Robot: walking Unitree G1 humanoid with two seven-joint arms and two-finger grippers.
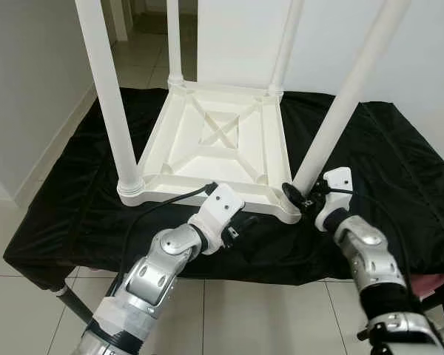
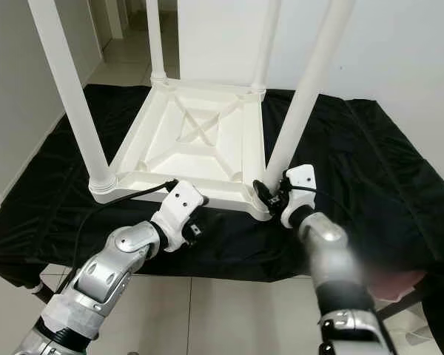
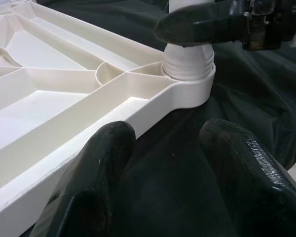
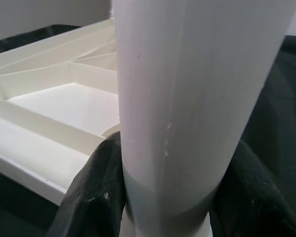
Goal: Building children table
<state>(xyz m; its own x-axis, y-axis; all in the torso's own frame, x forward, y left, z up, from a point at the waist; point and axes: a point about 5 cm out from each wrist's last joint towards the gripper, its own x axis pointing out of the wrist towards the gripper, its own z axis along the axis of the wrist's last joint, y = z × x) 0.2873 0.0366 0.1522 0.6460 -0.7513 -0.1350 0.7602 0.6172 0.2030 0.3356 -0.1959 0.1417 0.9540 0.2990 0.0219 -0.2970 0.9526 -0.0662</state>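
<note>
A white plastic children's table top (image 1: 222,140) lies upside down on a black cloth, with white legs standing up from its corners. My right gripper (image 1: 297,194) is shut on the near right leg (image 1: 333,122) just above its socket; its black fingers (image 4: 96,190) press both sides of the leg (image 4: 187,108). My left gripper (image 1: 244,223) hangs open just above the cloth at the table top's near edge, its fingers (image 3: 101,173) apart with nothing between them. The socket (image 3: 187,79) of that leg lies just beyond it.
The black cloth (image 1: 81,200) covers a low work table that ends close in front of me. Light floor tiles (image 1: 229,310) lie below. A white wall (image 1: 29,81) runs along the left, with a doorway behind.
</note>
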